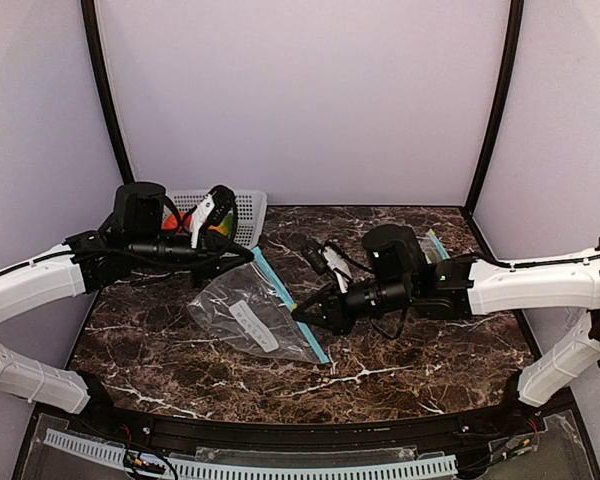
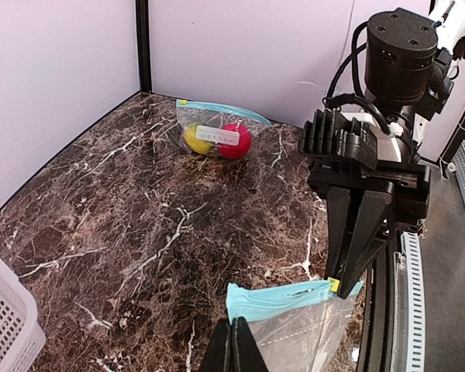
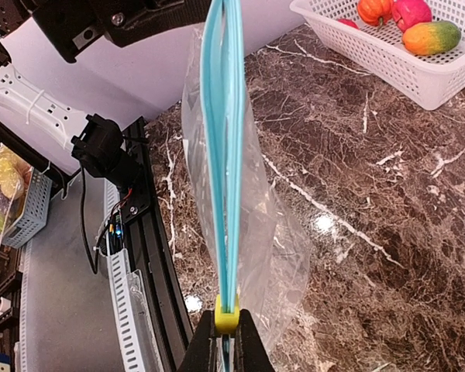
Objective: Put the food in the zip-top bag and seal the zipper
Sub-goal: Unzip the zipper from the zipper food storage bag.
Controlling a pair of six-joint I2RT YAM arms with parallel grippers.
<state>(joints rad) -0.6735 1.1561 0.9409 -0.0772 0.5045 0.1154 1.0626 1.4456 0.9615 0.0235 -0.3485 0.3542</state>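
Food point(image 3: 428, 36): at least four small rounded fruits, orange, red and green-yellow, lying in the white basket point(image 3: 387, 66) at the back-left corner; none inside the bag yet.
Zip-top bag point(image 1: 255, 315): clear, looks empty, stretched between both arms near the table middle, lower part sagging toward the marble table point(image 2: 178, 232).
Left gripper point(image 2: 234, 333): closed, pinching one end of the blue zipper strip point(image 3: 225, 155).
Right gripper point(image 3: 225, 333): closed, clamped on the yellow slider point(image 2: 334, 285) about midway along the strip.
Zipper: the two blue lips are parted between the left gripper and the slider; probably to be opened further before any fruit can go in.
Handling of bag: very light, thin and floppy, slippery film; likely to fold or collapse when one end is released. Best hold on the stiffer blue strip or the slider, not on the film.
Handling of food: light, smooth, round, likely to roll; best taken across the middle, one piece each time.
Edges: basket wall just beside the left arm; black front rail point(image 1: 280, 430) below the bag; enclosure walls close behind and at both sides.
Open room: bare marble in front and to the left of the bag; a second bag point(image 2: 217, 133) with a yellow and a red fruit rests near the far right corner, well apart.
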